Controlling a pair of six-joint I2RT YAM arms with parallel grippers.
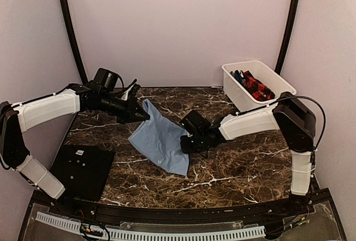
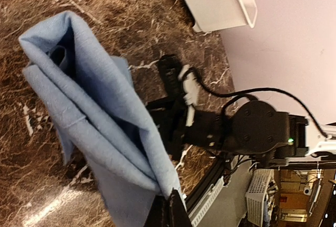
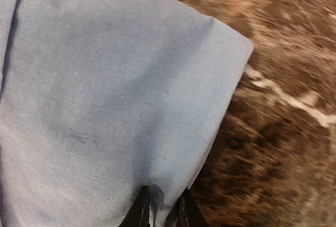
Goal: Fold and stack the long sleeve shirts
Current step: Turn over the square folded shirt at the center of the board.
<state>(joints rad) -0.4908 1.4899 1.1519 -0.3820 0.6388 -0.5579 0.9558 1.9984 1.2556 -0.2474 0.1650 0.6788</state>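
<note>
The light-blue shirt (image 1: pixel 161 138) lies partly folded in the middle of the marble table, its far corner lifted. My left gripper (image 1: pixel 142 116) is shut on that raised corner; in the left wrist view the cloth (image 2: pixel 100 117) hangs in folds from the closed fingertips (image 2: pixel 169 211). My right gripper (image 1: pixel 186 142) is shut on the shirt's right edge low over the table; in the right wrist view the cloth (image 3: pixel 105 96) is pinched between the fingers (image 3: pixel 160 211). A red-black checked shirt (image 1: pixel 257 88) and a dark blue one (image 1: pixel 238 76) lie in the white bin.
A white bin (image 1: pixel 240 96) stands at the back right of the table. A folded black shirt lies at the front left. Curved black frame posts (image 1: pixel 72 35) rise at both back corners before the pale wall.
</note>
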